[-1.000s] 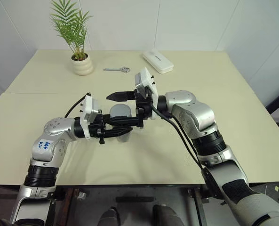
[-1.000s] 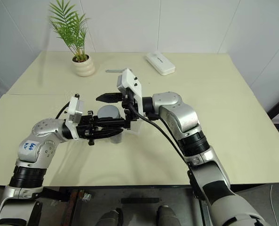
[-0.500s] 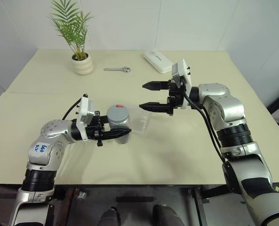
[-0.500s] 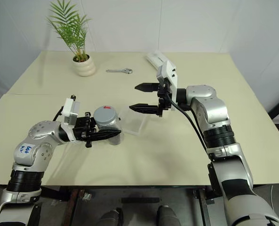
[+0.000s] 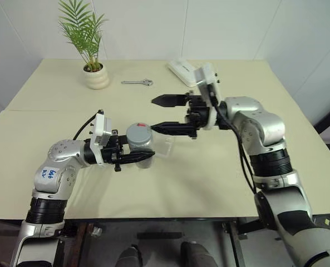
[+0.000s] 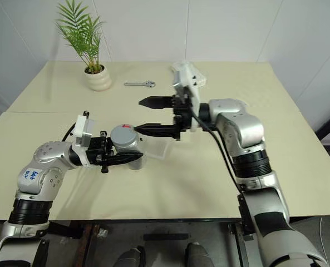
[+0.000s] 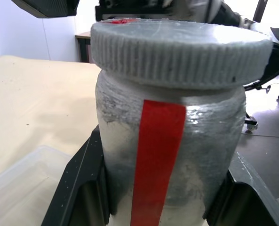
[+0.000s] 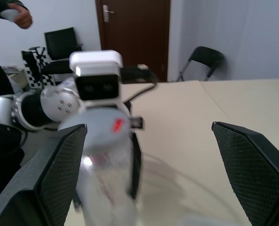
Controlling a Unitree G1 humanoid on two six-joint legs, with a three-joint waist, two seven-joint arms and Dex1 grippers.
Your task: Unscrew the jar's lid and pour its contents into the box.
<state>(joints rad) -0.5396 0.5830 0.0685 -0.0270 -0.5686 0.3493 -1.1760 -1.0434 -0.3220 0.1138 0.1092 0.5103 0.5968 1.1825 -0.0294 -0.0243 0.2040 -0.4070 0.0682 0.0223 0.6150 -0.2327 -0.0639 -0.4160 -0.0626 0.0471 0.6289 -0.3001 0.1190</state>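
Head views: the jar is upright, held off the worktop by the left gripper, whose fingers pinch its body from both sides. The lid, grey with a small red mark, is on the jar. The contents cannot be made out through the wall. The box, clear and shallow, sits on the worktop just beside the jar, toward the right arm. The right gripper has its fingers spread wide, pointing at the jar; the lower fingertip is just beside the lid, contact uncertain.

Left wrist view: the jar fills the space between the two fingers, lid seated, red strip down the label. A corner of the box lies beside it.

Right wrist view: fingers stand far apart, nothing between them; the jar is ahead, blurred.
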